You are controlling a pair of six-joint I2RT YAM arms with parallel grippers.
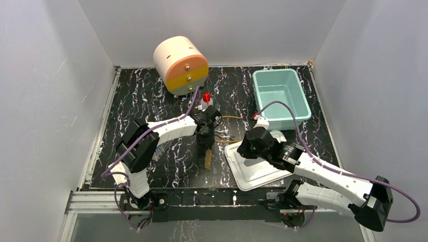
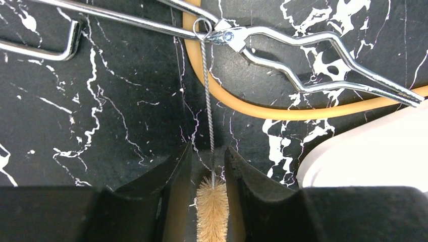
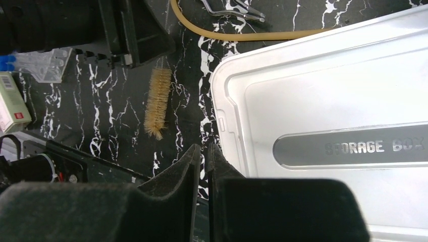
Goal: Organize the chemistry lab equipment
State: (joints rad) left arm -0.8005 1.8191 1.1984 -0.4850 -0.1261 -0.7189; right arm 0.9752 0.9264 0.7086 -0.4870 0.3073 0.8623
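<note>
Pale grey walls (image 1: 45, 101) are closing in the workspace on three sides. A black tabletop (image 1: 151, 96) veined with white is carrying everything.

Far beyond my left gripper (image 2: 208, 151), a cream, orange and yellow drum-shaped drawer unit (image 1: 180, 64) is sitting at the back edge. Beyond my right gripper (image 3: 203, 151), a teal bin (image 1: 280, 93) is standing with its top open. A white lid (image 1: 252, 174) marked STORAGE BOX is lying flat just to the right of that gripper.

My right gripper is hovering beside the lid's left edge. Its jaws are closed to a thin slit and are gripping nothing.

My left gripper is pointing down at the tabletop with its jaws partly open. They are straddling the tube brush (image 2: 212, 212) where the twisted wire stem meets the brown bristles. The wire is running clear of both fingers, and the bristles are not looking squeezed.

Ahead of this gripper, the brush's wire loop is reaching the pivot of the metal forceps (image 2: 282, 55), which are lying across the tan tubing loop (image 2: 282, 113). Further ahead, toward the drawer unit, the white squeeze bottle (image 1: 205, 99) with its red nozzle is standing. To this gripper's left, the clear tube rack (image 3: 48, 63) is lying with the blue-capped test tubes (image 3: 7, 60) at its end.
</note>
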